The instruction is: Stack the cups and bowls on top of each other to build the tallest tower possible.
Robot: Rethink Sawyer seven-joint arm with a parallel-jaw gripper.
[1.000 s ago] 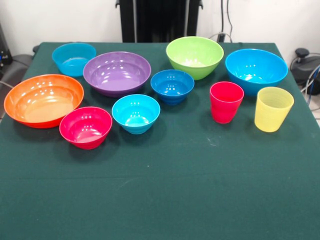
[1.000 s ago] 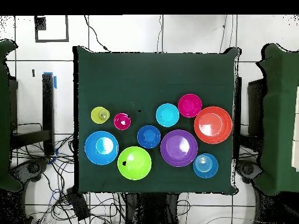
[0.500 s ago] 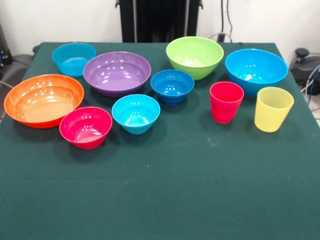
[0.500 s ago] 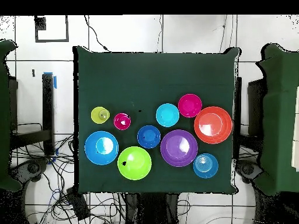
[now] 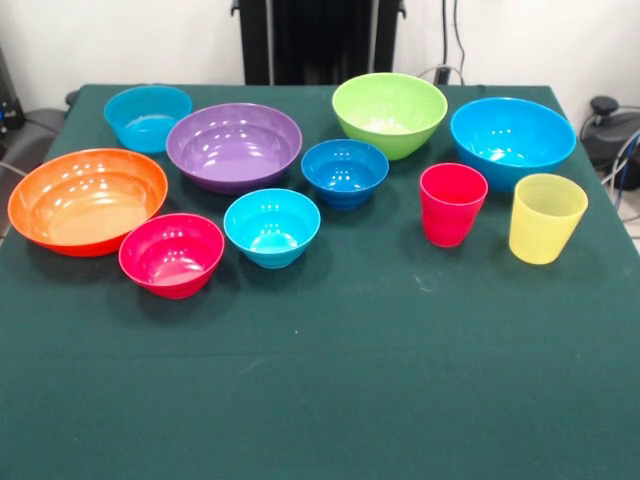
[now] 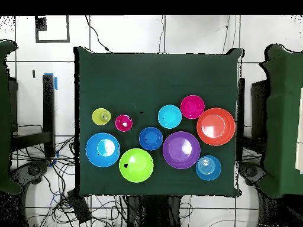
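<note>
Nothing is stacked on the dark green cloth-covered table: along the pedestal side stand a small cyan plastic bowl, a wide purple bowl, a lime green bowl and a large bright blue bowl, all upright and separate. Nearer the front camera sit a big orange bowl touching a pink-red bowl, a light cyan bowl, a small dark blue bowl, a red-pink tapered tumbler and a translucent yellow ribbed tumbler. Neither view shows the robot's pincer, so I cannot tell its state.

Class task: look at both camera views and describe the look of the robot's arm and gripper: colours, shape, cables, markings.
Neither view shows the arm or gripper, so nothing can be described. Only the black upright pedestal shows, behind the green cloth-covered table, with dark cables hanging beside it.
</note>
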